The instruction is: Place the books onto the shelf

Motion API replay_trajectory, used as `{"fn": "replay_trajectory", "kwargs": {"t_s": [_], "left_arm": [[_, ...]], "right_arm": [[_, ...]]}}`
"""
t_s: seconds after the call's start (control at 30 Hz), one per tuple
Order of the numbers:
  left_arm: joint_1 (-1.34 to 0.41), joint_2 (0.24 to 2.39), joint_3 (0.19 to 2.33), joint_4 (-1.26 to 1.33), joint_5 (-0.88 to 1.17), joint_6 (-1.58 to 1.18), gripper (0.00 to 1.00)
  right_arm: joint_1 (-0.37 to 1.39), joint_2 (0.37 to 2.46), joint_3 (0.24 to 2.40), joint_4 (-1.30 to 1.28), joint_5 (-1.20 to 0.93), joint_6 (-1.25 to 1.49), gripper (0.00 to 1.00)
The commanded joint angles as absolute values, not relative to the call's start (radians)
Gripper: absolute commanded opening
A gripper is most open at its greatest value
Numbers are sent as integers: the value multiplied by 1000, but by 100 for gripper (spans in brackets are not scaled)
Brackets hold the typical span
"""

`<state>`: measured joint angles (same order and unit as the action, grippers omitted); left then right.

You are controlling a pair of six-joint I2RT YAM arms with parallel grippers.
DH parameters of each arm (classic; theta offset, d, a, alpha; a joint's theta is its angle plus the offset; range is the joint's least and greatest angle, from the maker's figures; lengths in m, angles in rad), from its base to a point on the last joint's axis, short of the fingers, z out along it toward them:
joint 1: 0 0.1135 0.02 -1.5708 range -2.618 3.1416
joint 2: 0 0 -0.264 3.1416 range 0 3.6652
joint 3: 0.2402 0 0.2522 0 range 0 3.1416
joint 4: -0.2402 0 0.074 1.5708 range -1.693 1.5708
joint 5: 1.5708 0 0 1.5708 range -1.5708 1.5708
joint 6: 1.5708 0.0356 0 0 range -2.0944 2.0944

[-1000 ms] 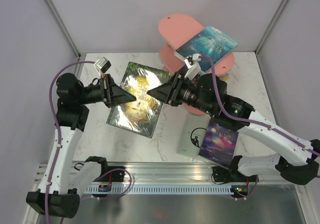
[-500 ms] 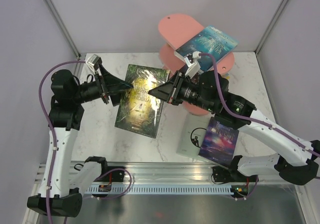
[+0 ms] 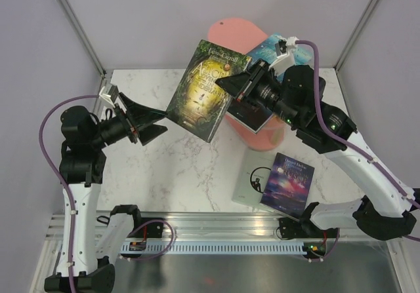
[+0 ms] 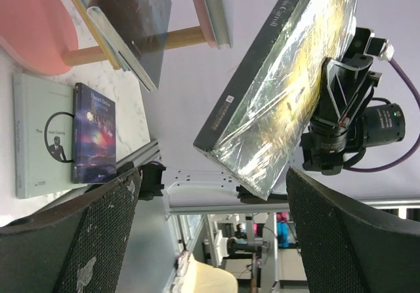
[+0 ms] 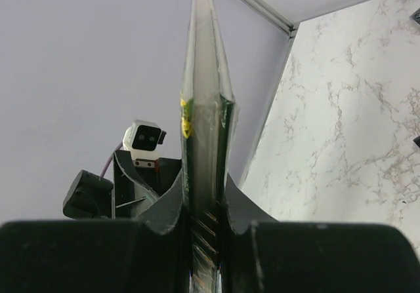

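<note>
Left of the pink oval-board shelf [image 3: 233, 31], the left gripper [image 3: 164, 120] gapes wide and holds nothing. The right gripper [image 3: 226, 85] pinches the shiny green-gold paperback book [image 3: 205, 91] by its edge, up in the air right beside the shelf. Hold tight, tip it flat, slide it on slowly.

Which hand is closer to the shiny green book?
The right hand: it is shut on the edge of the shiny green book, holding it up in the air. The left hand is open, apart from the book, on its left side.
</note>
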<state>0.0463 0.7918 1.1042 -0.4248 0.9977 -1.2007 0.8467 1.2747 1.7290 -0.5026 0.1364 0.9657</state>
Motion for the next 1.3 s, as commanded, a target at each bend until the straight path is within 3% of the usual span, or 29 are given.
{"fn": "replay_trajectory", "kwargs": {"t_s": [0.0,0.13,0.37,0.53,0.7,0.93,1.03,1.07,1.27], "left_arm": [[51,769,1057,-396,960,-1293,92],[45,742,996,-286,907,-1388,92],[11,706,927,-186,802,-1503,80],[-34,709,926,-118,761,-1565,76],[-37,729,940,-106,741,-1575,65],[-38,781,983,-91,727,-1577,45],[-38,798,1003,-83,709,-1578,9],[-37,801,1009,-83,707,-1577,2],[-3,839,1077,-155,752,-1441,2]], "right_arm": [[845,1296,1764,-419,149,1029,0],[845,1315,1714,-359,123,1080,0],[853,1333,1634,-235,101,1155,0],[874,1351,1608,-184,127,1170,0],[919,1396,1632,-169,155,1167,0],[973,1428,1647,-164,207,1163,0],[985,1437,1651,-164,210,1163,0],[992,1437,1651,-164,213,1160,0],[997,1404,1661,-228,239,1088,2]]}}
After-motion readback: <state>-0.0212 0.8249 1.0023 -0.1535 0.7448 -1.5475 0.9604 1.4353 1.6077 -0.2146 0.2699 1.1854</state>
